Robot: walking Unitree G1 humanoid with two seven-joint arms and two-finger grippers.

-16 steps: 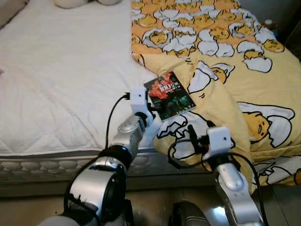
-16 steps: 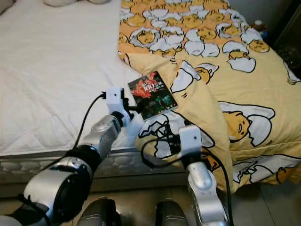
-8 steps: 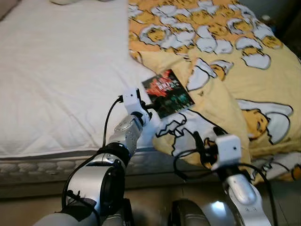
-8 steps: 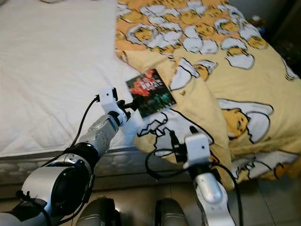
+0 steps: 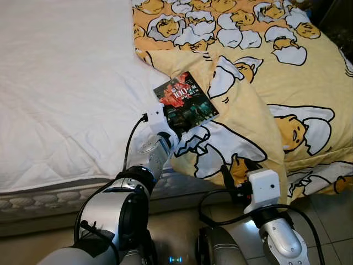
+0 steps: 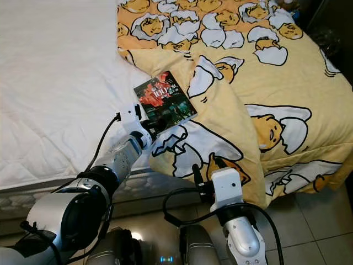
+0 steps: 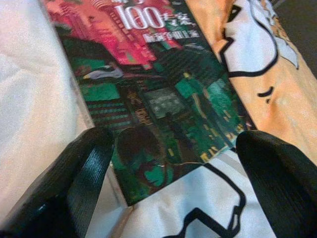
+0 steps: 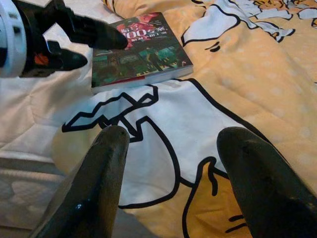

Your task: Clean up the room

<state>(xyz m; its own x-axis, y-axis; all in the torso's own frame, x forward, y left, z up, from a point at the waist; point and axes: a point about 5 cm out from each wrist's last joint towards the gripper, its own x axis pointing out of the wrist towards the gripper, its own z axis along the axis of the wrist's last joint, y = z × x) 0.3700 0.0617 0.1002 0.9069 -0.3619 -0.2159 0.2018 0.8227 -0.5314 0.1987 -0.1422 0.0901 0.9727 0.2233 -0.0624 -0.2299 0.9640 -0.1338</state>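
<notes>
Reaching over the bed edge, our left gripper (image 5: 172, 128) has its two black fingers spread apart, straddling the near corner of the book (image 5: 185, 101), one fingertip (image 7: 86, 163) on the sheet side and the other over the quilt side. We judge this to be the pick-up step for the book, not yet clamped. The next move calls for sliding a finger under the cover edge, since the book lies flat on soft bedding, then closing. Our right gripper (image 8: 173, 163) hangs lower, at about 5 o'clock from the book, its fingers apart and empty, near the drooping quilt. The book rests where the yellow egg-print quilt (image 5: 259, 88) meets the white mattress sheet (image 5: 66, 94), which spreads toward 10 o'clock. Tiled floor (image 6: 309, 221) shows at 4 o'clock.
</notes>
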